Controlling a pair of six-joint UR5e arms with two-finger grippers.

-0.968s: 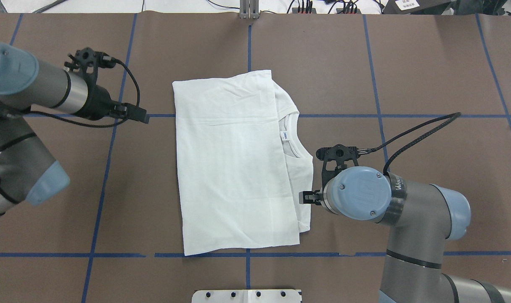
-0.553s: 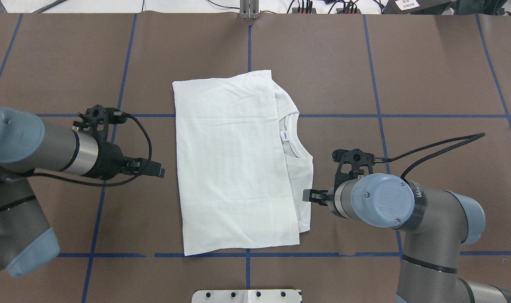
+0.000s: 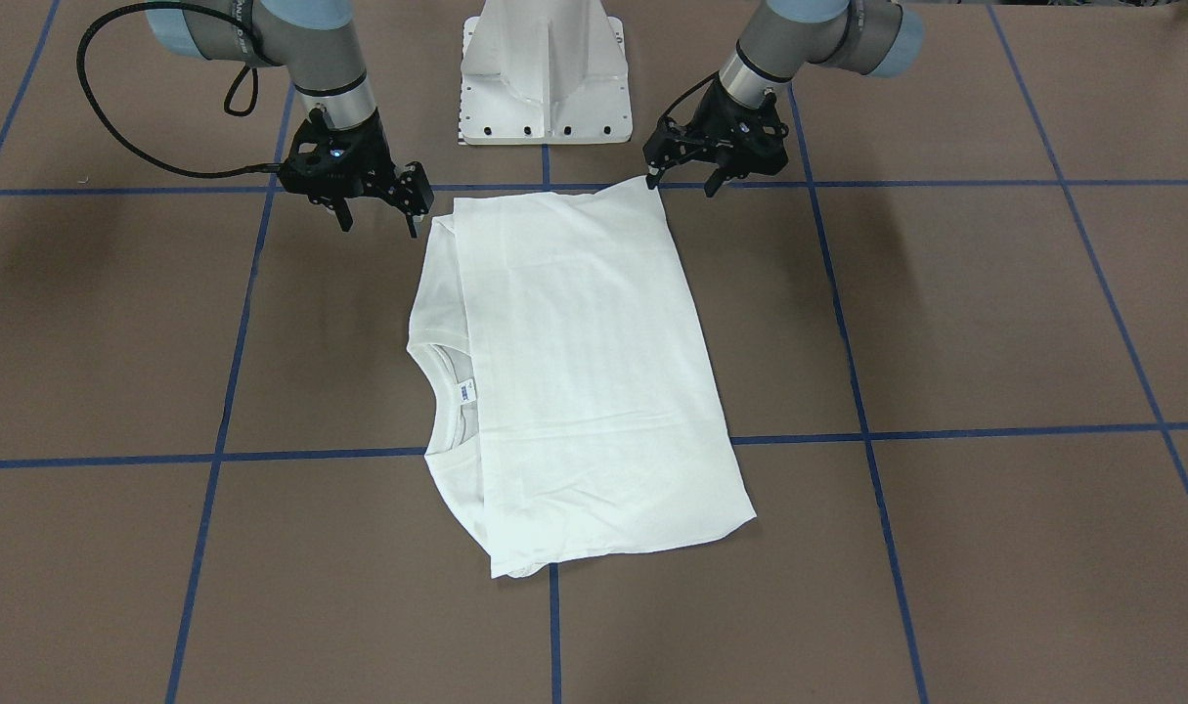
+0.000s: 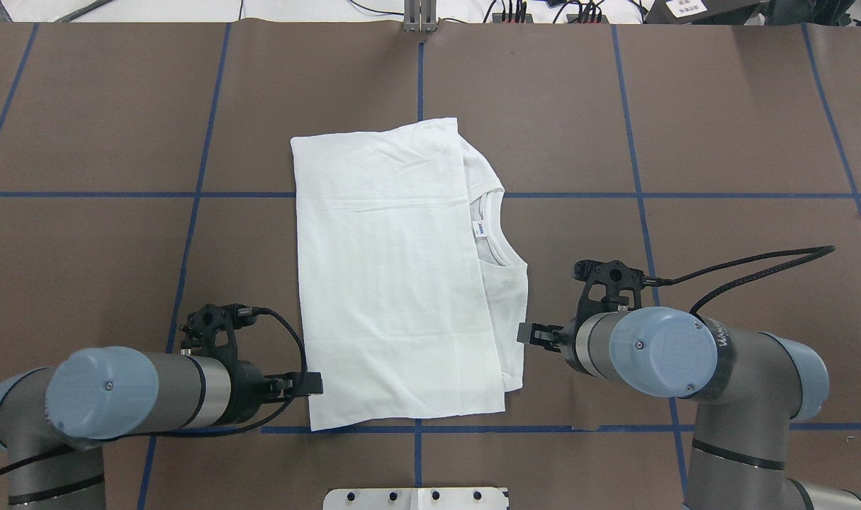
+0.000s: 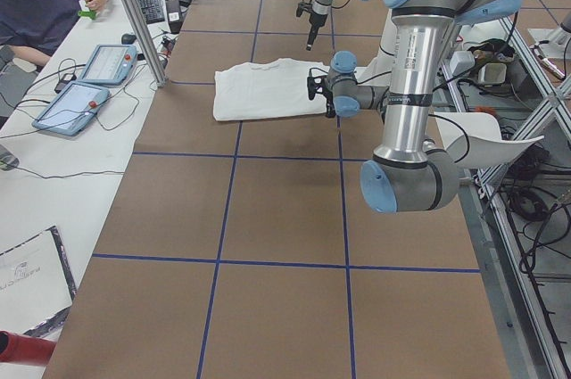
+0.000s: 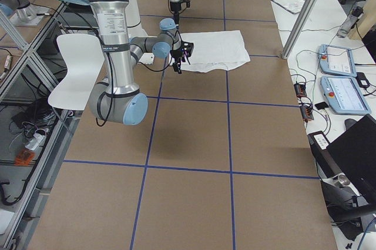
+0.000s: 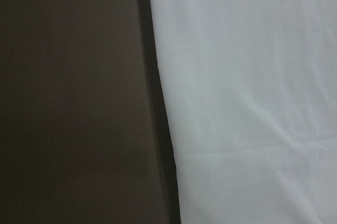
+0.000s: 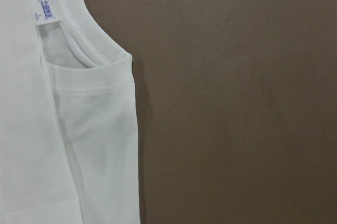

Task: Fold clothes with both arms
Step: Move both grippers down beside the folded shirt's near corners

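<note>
Spanning every view: brown desk [image 4: 721, 106] with a blue tape grid [image 4: 636, 195].

Left arm [image 4: 139, 393] comes in low from the near-left side, forearm roughly along the near grid line. Right arm [image 4: 685, 354] comes in from the near-right side. Both wrists point inward at the shirt.

Shirt [image 4: 395, 283]: white, folded to a rough rectangle, flat on the middle of the desk, long axis running away from the robot. One top layer covers most of it. A narrower under layer shows along the robot's right side. Near edge lies about on the near grid line.

Base [image 3: 545, 68]: white pedestal at the robot-side edge of the desk, between the arms, near the shirt but apart from it.

Left pincer [image 3: 682, 184]: jaws wide, empty, low at the shirt's near-left corner. One fingertip sits right at the corner; can't tell if it touches cloth. Its wrist cam shows only the shirt edge, a dark shadow strip and bare desk.

Right pincer [image 3: 378, 227]: jaws wide, empty, just beside the shirt's right edge close to the near-right corner, with a sliver of bare desk between.

Collar [image 4: 499, 225]: ribbed, round, opening toward the robot's right, partly covered by the top layer.

Label [image 8: 45, 9]: small, white with blue print, inside the neck, right at the top layer's edge. Right wrist cam has it top-left, with the collar and shoulder edge below it and bare desk to the right.
</note>
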